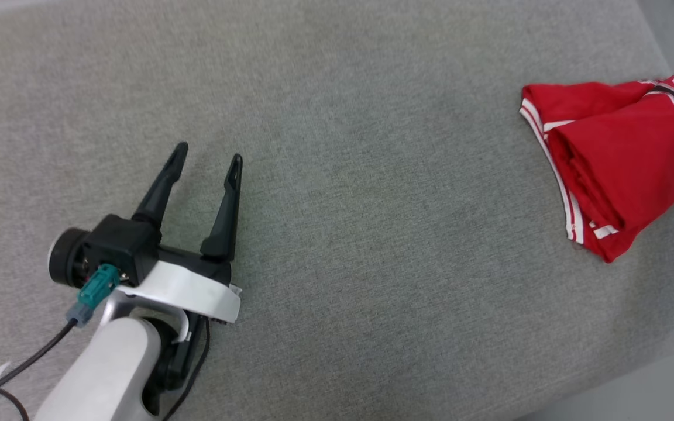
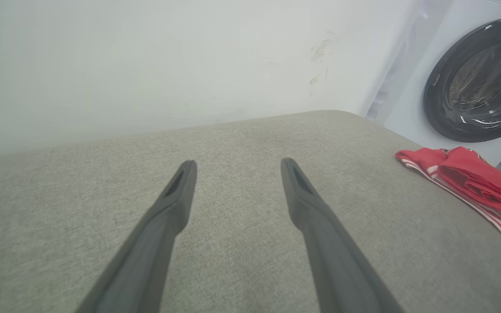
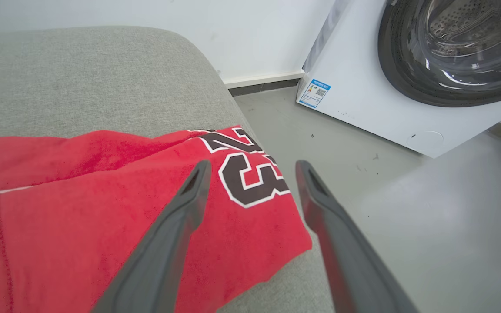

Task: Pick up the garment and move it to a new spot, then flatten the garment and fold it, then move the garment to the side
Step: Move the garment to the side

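The garment (image 1: 623, 158), a red jersey-style T-shirt with red-and-white striped trim and a black, white-outlined "23" print, lies folded into a compact bundle on the grey fabric-covered table (image 1: 372, 263). It sits at the table's right-hand end, close to the rounded corner and well apart from the middle of the work surface. This placement fits the last stage of the task, in which the folded garment is moved to the side.

The right gripper (image 3: 253, 165) stands above the printed end of the garment. Its two long dark fingers (image 3: 163, 248) are spread wide, with the numeral and the garment's edge visible between them, and they hold nothing. In the right wrist view the cloth lies slack on the table, with no part lifted or pinched. The parted stance suits a bundle that is to rest under its own weight without its folds being pulled.

The left gripper (image 1: 209, 155) is positioned over bare table, well apart from the garment. Its fingers (image 1: 227, 204) are likewise fully parted and empty. It takes no part in the placement, and this position keeps it out of the way.

Beyond the table's end stand a white front-loading washing machine (image 3: 363, 100) and the pale grey floor (image 3: 363, 187).

Judgement: the fold is loose, with layers bulging. Because the bundle lies so near the table's edge, it could slip off if nudged.
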Controlling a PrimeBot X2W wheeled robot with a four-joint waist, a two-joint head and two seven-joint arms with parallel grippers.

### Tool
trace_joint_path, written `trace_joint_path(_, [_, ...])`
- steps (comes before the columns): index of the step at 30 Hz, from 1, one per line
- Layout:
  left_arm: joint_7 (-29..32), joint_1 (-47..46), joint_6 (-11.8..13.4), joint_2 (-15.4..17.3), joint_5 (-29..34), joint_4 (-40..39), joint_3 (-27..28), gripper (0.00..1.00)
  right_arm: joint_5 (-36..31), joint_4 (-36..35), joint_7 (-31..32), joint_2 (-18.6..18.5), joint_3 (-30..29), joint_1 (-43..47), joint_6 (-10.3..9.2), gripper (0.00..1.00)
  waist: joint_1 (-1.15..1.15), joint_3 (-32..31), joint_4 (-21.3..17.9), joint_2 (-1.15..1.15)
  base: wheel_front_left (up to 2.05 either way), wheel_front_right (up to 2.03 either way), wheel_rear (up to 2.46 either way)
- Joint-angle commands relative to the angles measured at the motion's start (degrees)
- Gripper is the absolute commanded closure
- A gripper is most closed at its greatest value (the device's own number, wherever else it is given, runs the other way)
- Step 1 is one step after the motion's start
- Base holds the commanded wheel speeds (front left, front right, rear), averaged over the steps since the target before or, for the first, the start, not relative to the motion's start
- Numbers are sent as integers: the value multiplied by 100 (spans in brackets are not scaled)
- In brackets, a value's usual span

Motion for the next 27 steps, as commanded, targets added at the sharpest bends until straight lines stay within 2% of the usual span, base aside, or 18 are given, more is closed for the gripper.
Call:
trace_joint_path(1, [-70,131,-6,-59,-53,74,-3,0,-102,43,-148,76,79,112,-4,0,-1,-277,21,0,0,0,0])
trace_joint_path(7, [-268,531,57,-295,-258,371,39,0,-35,-11,-542,312,357,593,-4,0,-1,-1032,102,0,0,0,0])
trace_joint_path(13, [-365,987,159,-468,-375,562,71,0,282,-487,-715,626,715,1443,-4,0,-1,-1677,366,0,0,0,0])
trace_joint_path(20, [-416,1466,256,-572,-472,736,161,0,719,-1560,-671,1153,1078,2554,-3,0,-1,-2197,826,0,0,0,0])
trace_joint_path(26, [-428,1769,386,-548,-505,791,278,0,978,-2701,-531,1456,1218,3352,-4,0,-1,-2538,1319,0,0,0,0])
trace_joint_path(27, [-428,1769,386,-548,-505,791,278,0,978,-2701,-531,1456,1218,3352,-4,0,-1,-2538,1319,0,0,0,0])
